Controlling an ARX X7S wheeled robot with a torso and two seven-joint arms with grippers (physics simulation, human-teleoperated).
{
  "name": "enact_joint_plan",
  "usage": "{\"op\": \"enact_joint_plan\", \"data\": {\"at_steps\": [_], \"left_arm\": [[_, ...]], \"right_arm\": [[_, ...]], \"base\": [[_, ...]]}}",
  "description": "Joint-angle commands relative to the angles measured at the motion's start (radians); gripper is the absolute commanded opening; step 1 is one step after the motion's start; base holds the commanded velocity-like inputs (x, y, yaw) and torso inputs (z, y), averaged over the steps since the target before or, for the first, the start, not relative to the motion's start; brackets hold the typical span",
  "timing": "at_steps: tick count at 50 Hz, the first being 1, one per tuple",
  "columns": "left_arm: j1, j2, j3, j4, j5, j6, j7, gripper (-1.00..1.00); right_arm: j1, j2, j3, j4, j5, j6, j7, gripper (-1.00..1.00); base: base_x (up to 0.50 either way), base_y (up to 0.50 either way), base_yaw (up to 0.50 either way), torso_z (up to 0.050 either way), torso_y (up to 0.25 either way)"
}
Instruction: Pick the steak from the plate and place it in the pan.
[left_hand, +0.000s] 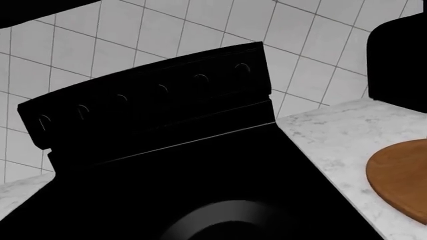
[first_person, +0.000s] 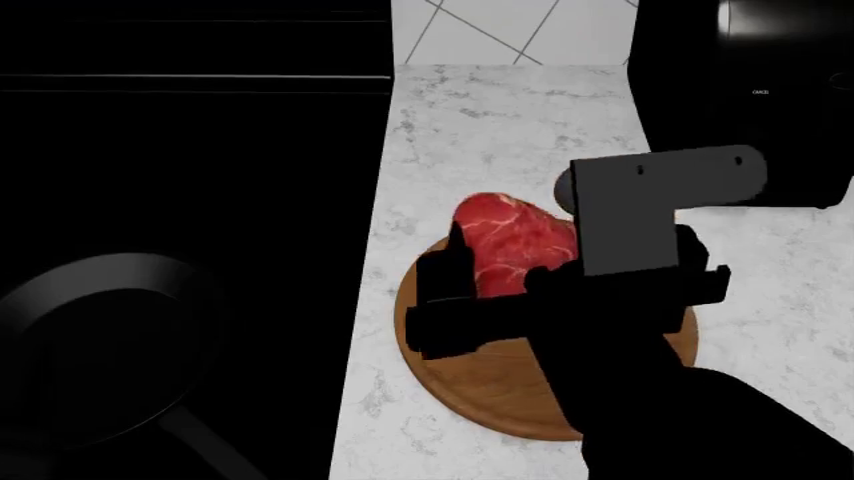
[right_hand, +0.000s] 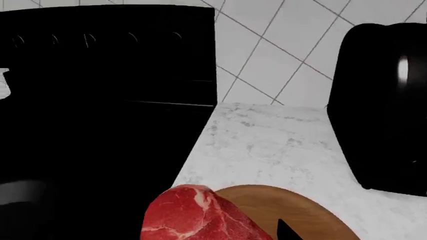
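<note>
Probably soft and slick, the steak (first_person: 514, 243) wants gripping across its thick middle; right gripper (first_person: 561, 275) fingers' spread is unclear, left gripper unseen.

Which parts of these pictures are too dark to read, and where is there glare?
Head view: the stove is near-black, the pan only a faint grey rim, and the right pincer a silhouette before the steak. Right wrist view: a bright highlight on the black appliance.
</note>
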Motion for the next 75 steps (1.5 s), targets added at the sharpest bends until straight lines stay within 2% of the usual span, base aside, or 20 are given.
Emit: {"op": "enact_joint_plan", "data": {"at_steps": [1,10,19,30,37,44,52,55,58,60,63,74,75], "left_arm": [[-0.012,0.036,0.092,-0.036,0.085,0.058,-0.017,1.0],[0.021,0.049,0.099,-0.035,0.117,0.099,-0.033,1.0],[0.048,0.042,0.094,-0.039,0.133,0.125,-0.037,1.0],[0.102,0.037,0.042,-0.015,0.121,0.147,-0.061,1.0],[0.142,0.04,0.018,0.002,0.123,0.163,-0.086,1.0],[0.193,0.044,0.002,0.02,0.145,0.192,-0.116,1.0],[0.267,0.048,-0.005,0.011,0.19,0.255,-0.12,1.0],[0.288,0.048,-0.018,0.021,0.185,0.262,-0.129,1.0],[0.311,0.048,-0.028,0.028,0.183,0.272,-0.135,1.0],[0.321,0.046,-0.031,0.031,0.181,0.277,-0.138,1.0],[0.343,0.044,-0.043,0.036,0.177,0.288,-0.143,1.0],[0.366,0.025,-0.04,0.043,0.166,0.306,-0.161,1.0],[0.365,0.023,-0.041,0.042,0.162,0.307,-0.162,1.0]], "right_arm": [[0.114,0.066,-0.03,-0.135,0.211,0.126,0.015,-1.0],[0.257,0.061,-0.269,-0.021,0.114,-0.014,-0.106,-1.0],[0.313,0.013,-0.414,0.112,0.033,-0.138,-0.197,-1.0],[0.386,-0.096,-0.609,0.289,-0.064,-0.286,-0.316,-1.0],[0.417,-0.151,-0.709,0.331,-0.104,-0.346,-0.359,-1.0],[0.447,-0.233,-0.846,0.467,-0.165,-0.477,-0.402,-1.0],[0.494,-0.236,-1.087,0.602,-0.021,-0.668,-0.31,-1.0],[0.543,-0.237,-1.223,0.713,0.076,-0.797,-0.263,-1.0],[0.613,-0.237,-1.435,0.836,0.242,-0.974,-0.2,-1.0],[0.632,-0.237,-1.53,0.876,0.312,-1.042,-0.175,-1.0],[0.615,-0.237,-1.57,0.909,0.321,-1.067,-0.168,-1.0],[0.569,-0.237,-1.569,0.929,0.308,-1.054,-0.166,-1.0],[0.574,-0.237,-1.569,0.927,0.312,-1.052,-0.166,1.0]], "base": [[0.0,0.0,0.0,0.0,0.0],[0.0,0.0,0.0,0.0,0.0],[0.0,0.0,0.0,0.0,0.0],[0.0,0.0,0.0,0.0,0.0],[0.0,0.0,0.0,0.0,0.0],[0.0,0.0,0.0,0.0,0.0],[0.0,0.0,0.0,0.0,0.0],[0.0,0.0,0.0,0.0,0.0],[0.0,0.0,0.0,0.0,0.0],[0.0,0.0,0.0,0.0,0.0],[0.0,0.0,0.0,0.0,0.0],[0.0,0.0,0.0,0.0,0.0],[0.0,0.0,0.0,0.0,0.0]]}}
